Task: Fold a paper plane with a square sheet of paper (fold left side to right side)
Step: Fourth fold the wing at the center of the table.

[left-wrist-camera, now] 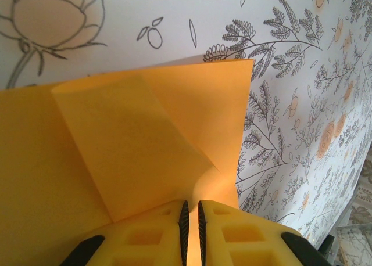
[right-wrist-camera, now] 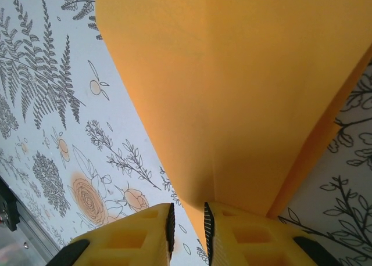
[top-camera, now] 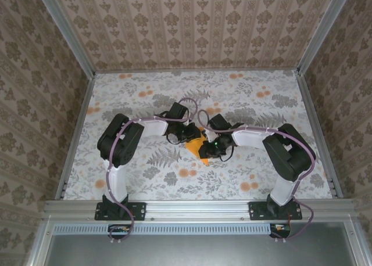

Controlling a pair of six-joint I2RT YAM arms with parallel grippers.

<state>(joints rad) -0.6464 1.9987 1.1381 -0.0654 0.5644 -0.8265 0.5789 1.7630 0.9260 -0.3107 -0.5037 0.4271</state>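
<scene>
The square sheet of paper (top-camera: 196,145) is plain bright orange and partly folded. It lies on the flowered table between my two grippers. In the left wrist view one flap of the paper (left-wrist-camera: 145,132) lies folded over another layer, and my left gripper (left-wrist-camera: 191,219) is shut on its near edge. My left gripper (top-camera: 189,136) comes at the sheet from the left, my right gripper (top-camera: 209,151) from the right. In the right wrist view the paper (right-wrist-camera: 244,92) runs down into the gap of my right gripper (right-wrist-camera: 188,216). It lies against the right finger (right-wrist-camera: 244,237), with table showing beside it, so those jaws stand narrowly open.
The table (top-camera: 145,92) wears a cloth printed with grey ferns and small orange blossoms. Patterned walls and metal rails (top-camera: 75,126) close it in on three sides. Both arm bases are bolted to the front rail (top-camera: 197,208).
</scene>
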